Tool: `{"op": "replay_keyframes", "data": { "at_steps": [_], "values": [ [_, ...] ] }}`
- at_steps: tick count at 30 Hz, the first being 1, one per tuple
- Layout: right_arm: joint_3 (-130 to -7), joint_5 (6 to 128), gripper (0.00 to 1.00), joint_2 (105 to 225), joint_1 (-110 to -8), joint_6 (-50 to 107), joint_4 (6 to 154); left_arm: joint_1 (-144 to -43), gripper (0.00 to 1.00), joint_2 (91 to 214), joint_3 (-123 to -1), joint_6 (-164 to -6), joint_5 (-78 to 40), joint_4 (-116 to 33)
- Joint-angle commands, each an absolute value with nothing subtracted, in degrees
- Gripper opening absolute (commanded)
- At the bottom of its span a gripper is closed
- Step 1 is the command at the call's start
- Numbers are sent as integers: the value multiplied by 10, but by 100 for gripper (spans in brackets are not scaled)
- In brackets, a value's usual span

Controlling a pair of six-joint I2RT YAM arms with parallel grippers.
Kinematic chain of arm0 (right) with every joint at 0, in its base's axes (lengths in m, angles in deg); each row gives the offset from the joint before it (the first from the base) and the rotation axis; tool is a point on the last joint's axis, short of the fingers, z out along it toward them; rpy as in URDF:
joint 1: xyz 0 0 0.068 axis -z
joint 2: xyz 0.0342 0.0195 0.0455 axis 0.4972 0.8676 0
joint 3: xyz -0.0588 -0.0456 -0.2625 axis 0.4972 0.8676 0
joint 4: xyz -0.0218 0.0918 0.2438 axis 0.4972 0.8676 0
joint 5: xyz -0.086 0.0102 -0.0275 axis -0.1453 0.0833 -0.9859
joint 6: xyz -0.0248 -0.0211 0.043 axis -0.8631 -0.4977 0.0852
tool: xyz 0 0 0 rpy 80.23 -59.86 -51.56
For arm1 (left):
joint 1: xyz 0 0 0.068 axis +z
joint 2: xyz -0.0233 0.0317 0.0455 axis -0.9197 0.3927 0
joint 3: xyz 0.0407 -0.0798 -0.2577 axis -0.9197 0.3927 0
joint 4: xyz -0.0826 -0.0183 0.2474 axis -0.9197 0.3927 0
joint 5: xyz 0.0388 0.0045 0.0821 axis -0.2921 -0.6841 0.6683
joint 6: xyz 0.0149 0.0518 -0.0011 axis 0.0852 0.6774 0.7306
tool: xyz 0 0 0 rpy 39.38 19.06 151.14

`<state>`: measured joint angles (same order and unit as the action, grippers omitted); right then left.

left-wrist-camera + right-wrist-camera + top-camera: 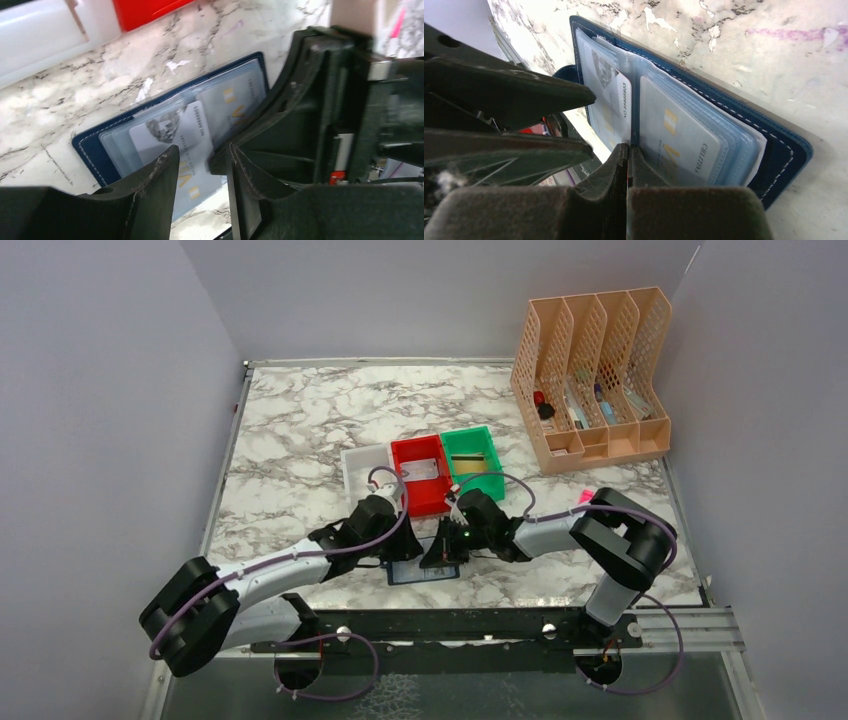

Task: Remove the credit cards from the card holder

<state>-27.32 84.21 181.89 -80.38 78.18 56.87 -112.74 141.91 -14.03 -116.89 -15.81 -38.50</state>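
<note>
- The card holder is being held open flat near the worktop's front edge, its long axis running left-right.
- The left fingers are being held partly apart over a silvery-grey credit card.
- The right fingers are being pressed together at the middle fold.

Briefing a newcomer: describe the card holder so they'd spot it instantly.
On the marble table, find the red bin. Just in front, toward the near edge, lies the card holder: the only navy thing, lying open, showing clear card sleeves.

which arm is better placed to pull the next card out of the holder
Left, probably: the left gripper is open right over a silvery card in the card holder, while the right gripper is shut at its fold, seemingly pinning it.
</note>
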Motion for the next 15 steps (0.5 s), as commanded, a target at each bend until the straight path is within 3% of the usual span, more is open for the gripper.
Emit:
{"op": "replay_keyframes", "data": {
  "at_steps": [1, 15],
  "values": [
    [-260, 828, 4, 1815, -796, 788, 562, -1128, 42, 1443, -145, -1181, -151, -368],
    [-245, 822, 4, 1777, -785, 775, 587, -1128, 37, 1467, -131, -1186, -67, -305]
  ]
}}
